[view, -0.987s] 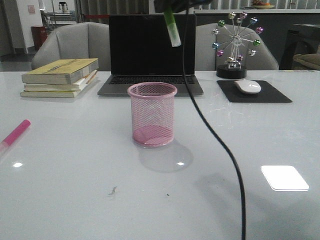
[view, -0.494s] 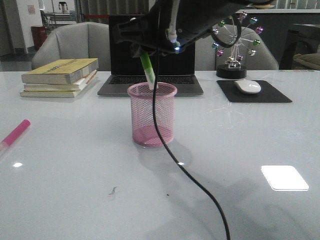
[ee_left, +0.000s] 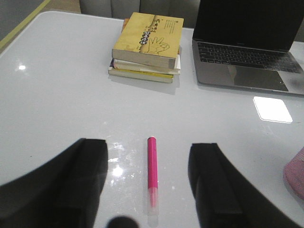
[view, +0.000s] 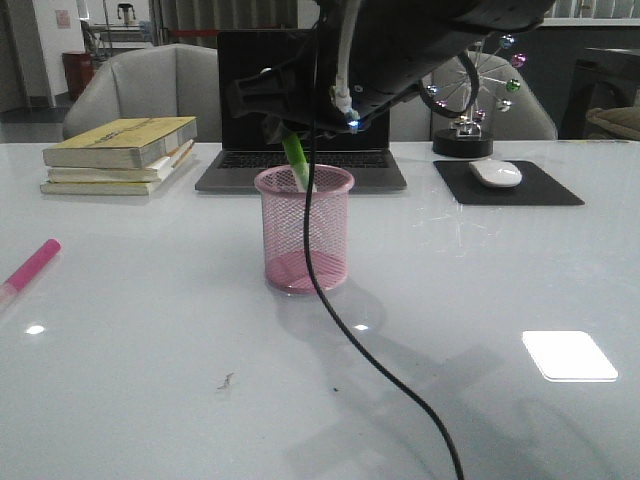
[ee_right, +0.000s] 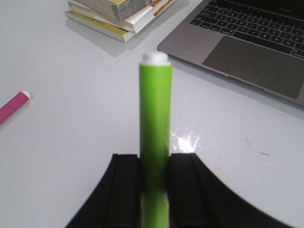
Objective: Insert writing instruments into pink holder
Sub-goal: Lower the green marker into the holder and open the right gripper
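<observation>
Green marker [view: 294, 157] tilted, pale tip just inside the rim of the pink holder [view: 304, 229] at table centre, clamped between the fingers of the right gripper [ee_right: 154, 178]; right arm reaching low over the holder from the right. Pink marker [ee_left: 152, 174] flat on the table between the spread, empty fingers of the left gripper [ee_left: 148, 183].

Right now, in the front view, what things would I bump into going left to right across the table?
Pink marker → stack of books → pink holder → computer mouse
</observation>
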You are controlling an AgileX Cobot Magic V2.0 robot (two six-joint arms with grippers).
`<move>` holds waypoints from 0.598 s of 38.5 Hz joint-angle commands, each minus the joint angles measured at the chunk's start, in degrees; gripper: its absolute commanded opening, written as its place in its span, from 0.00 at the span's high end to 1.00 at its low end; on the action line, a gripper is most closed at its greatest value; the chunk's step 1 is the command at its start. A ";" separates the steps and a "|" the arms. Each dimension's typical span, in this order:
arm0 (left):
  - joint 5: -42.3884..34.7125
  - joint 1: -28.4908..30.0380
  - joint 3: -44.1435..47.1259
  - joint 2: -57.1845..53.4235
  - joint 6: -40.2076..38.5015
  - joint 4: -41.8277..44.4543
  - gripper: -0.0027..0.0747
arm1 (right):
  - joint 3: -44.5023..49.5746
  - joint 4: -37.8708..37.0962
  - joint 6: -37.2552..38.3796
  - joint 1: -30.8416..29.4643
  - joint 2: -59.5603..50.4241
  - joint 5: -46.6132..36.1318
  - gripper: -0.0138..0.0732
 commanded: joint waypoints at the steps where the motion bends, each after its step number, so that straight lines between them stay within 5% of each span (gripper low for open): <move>1: -5.43 -0.12 -2.06 -0.20 -0.59 -0.15 0.39 | -1.53 -0.11 -0.14 0.01 -3.08 -4.98 0.71; 10: -5.52 -0.12 -2.06 -0.20 -0.59 -0.15 0.39 | -1.53 -0.11 -0.14 0.01 -3.08 -5.37 0.36; 23: -5.52 -0.12 -2.06 -0.20 -0.59 -0.15 0.39 | -1.53 -2.62 -1.67 -1.19 -6.61 0.61 0.34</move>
